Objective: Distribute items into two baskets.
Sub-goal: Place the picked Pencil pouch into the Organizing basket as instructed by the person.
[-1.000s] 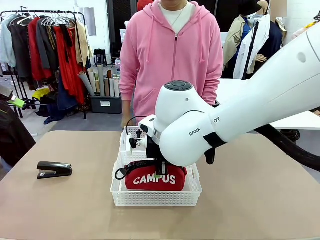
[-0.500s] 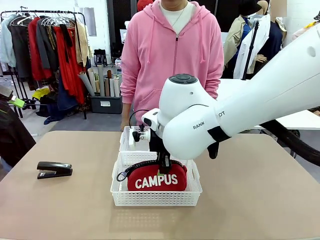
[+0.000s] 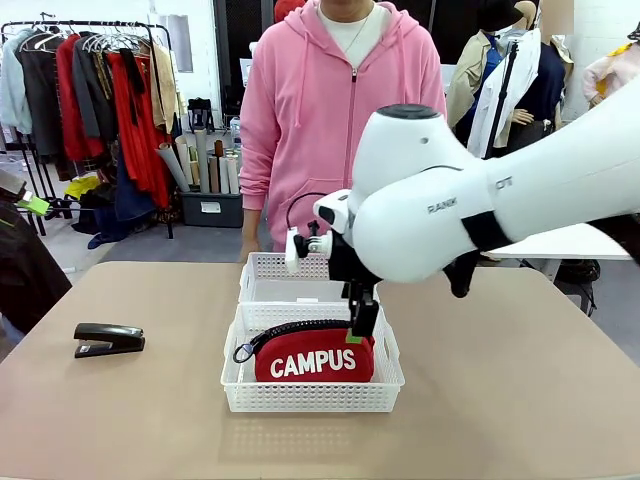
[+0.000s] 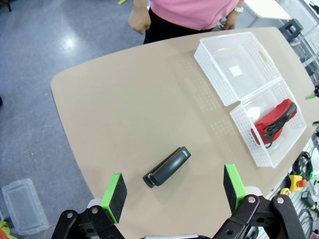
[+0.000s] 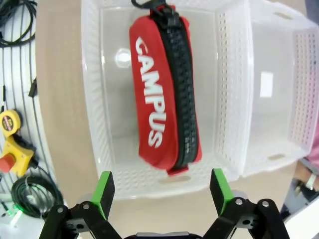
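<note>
The red CAMPUS pouch (image 3: 313, 356) lies in the near white basket (image 3: 310, 398), zipper up. My right gripper (image 3: 358, 330) hangs open just above the pouch's right end and touches nothing. Looking down from the right wrist, the pouch (image 5: 164, 94) lies free in that basket (image 5: 92, 99), beyond my open right gripper (image 5: 162, 188). The far basket (image 3: 270, 268) behind it holds nothing. The black stapler (image 3: 108, 338) lies on the table at the left. High above the stapler (image 4: 167, 167) my left gripper (image 4: 174, 186) stands open, with both baskets (image 4: 212, 74) (image 4: 246, 137) and the pouch (image 4: 273, 121) off to the right.
A person in a pink hoodie (image 3: 340, 110) stands at the far edge of the table, hands down. The two baskets touch end to end in the middle of the tan table (image 3: 520, 400). Cables and a yellow box (image 5: 15, 144) lie off the table's edge.
My right gripper has opened and let go of the pouch, then risen and drawn up to the right. The pouch stays in the near basket. The stapler has not moved.
</note>
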Robot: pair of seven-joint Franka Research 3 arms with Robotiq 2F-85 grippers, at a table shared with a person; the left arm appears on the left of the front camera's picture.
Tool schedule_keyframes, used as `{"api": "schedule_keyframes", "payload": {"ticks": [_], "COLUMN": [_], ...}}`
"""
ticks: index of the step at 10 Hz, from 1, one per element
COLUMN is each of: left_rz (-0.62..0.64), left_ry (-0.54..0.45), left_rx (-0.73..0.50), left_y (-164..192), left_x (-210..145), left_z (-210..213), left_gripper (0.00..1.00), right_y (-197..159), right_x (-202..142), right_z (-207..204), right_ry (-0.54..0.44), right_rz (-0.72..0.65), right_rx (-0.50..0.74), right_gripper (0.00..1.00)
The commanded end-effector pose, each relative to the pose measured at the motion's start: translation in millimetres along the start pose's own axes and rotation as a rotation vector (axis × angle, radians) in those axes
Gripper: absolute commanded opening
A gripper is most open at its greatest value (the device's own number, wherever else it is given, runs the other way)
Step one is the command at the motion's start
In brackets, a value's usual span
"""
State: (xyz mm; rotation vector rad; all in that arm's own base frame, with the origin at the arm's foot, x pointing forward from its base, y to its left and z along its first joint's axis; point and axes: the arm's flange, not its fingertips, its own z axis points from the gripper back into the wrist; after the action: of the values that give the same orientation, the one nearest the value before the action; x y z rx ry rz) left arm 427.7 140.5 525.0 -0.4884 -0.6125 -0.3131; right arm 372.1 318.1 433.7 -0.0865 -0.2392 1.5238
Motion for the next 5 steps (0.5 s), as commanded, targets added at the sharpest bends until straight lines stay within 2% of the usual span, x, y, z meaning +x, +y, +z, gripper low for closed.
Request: {"api": "schedule_keyframes", "payload": {"ticks": [1,4,5], "left_rz": [-0.003,-0.003,-0.003], "left_ry": [-0.006,-0.006,-0.006], "left_rx": [-0.010,-0.010,-0.010], "left_y": [0.0,0.0,0.0], "left_x": [-0.1,-0.1,-0.1], "left_z": [0.7,0.7,0.7], "left_gripper": [1.00,1.00,1.00], "right_y": [8.7,7.6,1.7], "right_x": [-18.7,-31.1,-27.6], "right_z": [15.1,22.8,20.7], "right_ry": [0.019,-0.016,0.025], "right_rz": [-0.085,-0.119,-0.091], "right_rx": [0.007,-0.003,-0.005], "right_gripper": [1.00,1.00,1.00]}}
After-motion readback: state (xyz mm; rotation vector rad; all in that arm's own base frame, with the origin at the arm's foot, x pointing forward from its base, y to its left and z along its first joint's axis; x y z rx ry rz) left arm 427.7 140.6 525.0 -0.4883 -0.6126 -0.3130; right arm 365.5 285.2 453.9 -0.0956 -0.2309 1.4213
